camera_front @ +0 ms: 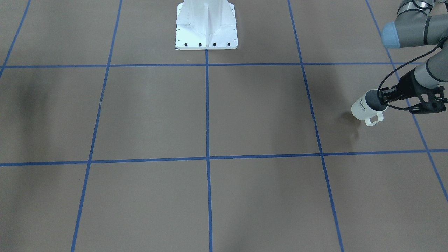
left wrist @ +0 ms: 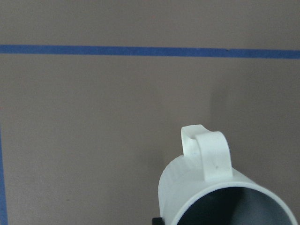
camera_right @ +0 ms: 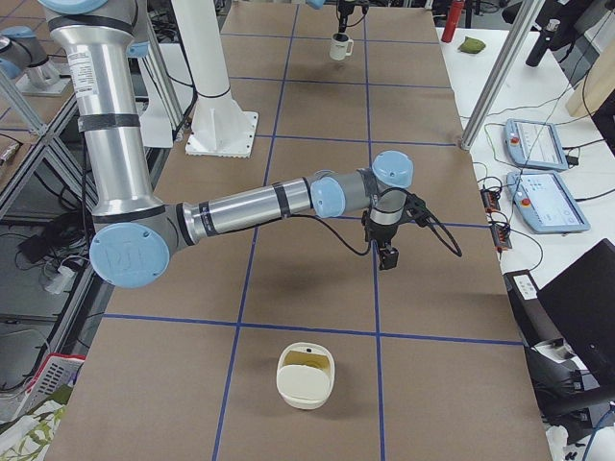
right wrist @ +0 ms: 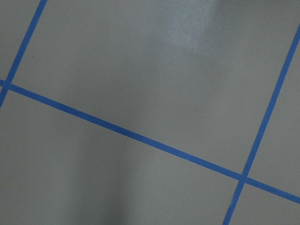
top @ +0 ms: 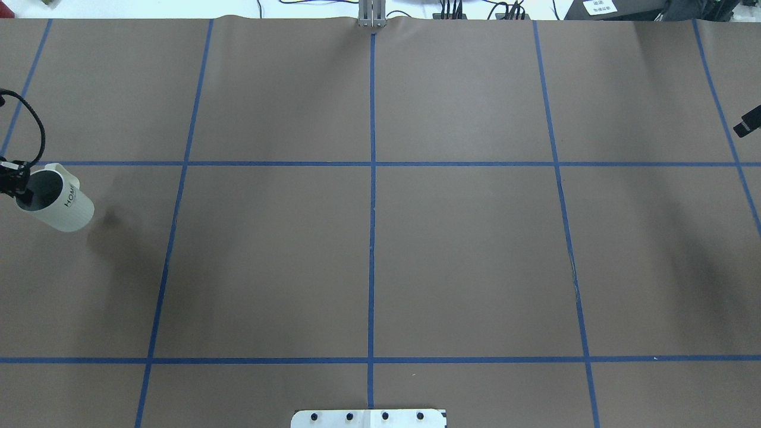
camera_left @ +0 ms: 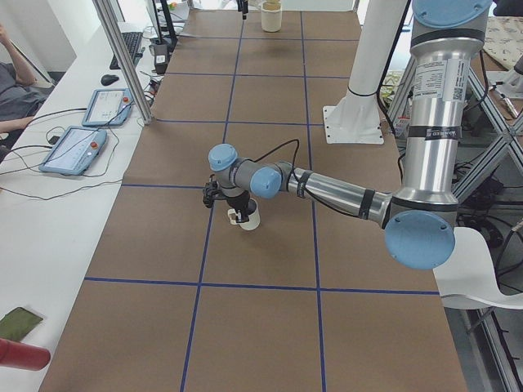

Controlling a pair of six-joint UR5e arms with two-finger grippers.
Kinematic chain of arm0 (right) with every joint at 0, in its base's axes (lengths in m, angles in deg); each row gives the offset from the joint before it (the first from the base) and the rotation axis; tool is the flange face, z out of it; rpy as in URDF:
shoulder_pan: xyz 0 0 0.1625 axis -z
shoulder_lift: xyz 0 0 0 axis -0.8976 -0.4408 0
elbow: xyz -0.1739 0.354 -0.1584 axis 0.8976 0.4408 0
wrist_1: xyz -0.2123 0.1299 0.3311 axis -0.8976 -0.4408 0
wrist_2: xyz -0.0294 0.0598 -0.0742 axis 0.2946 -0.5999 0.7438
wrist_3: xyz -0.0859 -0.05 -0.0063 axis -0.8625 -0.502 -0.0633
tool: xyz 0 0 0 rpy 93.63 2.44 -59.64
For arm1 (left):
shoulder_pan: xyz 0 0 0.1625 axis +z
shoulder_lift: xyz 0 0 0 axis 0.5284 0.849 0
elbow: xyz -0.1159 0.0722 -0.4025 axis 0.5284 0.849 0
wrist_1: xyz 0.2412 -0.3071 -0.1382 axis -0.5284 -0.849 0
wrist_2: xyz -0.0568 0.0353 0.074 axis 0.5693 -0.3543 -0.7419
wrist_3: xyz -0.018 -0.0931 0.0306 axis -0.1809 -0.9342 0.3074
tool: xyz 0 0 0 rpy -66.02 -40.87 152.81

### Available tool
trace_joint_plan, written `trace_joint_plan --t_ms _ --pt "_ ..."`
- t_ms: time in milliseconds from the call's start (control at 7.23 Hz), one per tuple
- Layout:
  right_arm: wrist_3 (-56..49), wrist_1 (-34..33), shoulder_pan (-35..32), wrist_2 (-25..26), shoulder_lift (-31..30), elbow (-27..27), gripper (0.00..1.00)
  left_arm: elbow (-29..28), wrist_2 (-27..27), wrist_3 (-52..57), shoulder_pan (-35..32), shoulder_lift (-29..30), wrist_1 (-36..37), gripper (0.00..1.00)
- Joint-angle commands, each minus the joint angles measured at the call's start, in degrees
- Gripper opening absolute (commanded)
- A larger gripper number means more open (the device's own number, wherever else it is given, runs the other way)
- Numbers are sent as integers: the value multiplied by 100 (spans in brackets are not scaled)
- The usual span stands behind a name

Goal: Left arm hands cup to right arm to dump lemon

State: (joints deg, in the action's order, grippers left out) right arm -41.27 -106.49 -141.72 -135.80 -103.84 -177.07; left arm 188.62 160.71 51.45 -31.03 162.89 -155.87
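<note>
Fingers of the left gripper [camera_front: 384, 100], at the left end of the table [top: 464, 249], are closed on the rim of the cup [top: 62, 205]. We see the cup tilted, its grey mouth turned back toward the gripper, the "HOME" lettering facing up and the handle [left wrist: 211, 154] pointing away from the robot. Well apart, over the right part of the table, we find the right gripper [camera_right: 387, 257] pointing down; its jaws stand wide open. Farther right a cream container [camera_right: 306, 376] sits on the table.
</note>
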Motion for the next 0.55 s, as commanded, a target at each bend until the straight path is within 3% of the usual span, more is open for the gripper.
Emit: trace_joint_plan --t_ms 0,138,415 --pt "6 -3 0 -14 -4 -4 100 -41 -1 10 69 -57 -4 18" --pt "6 -3 0 -14 -4 13 100 -41 -1 28 70 -57 -4 52" --pt "6 -3 0 -6 -4 48 100 55 -1 54 52 -83 -4 100"
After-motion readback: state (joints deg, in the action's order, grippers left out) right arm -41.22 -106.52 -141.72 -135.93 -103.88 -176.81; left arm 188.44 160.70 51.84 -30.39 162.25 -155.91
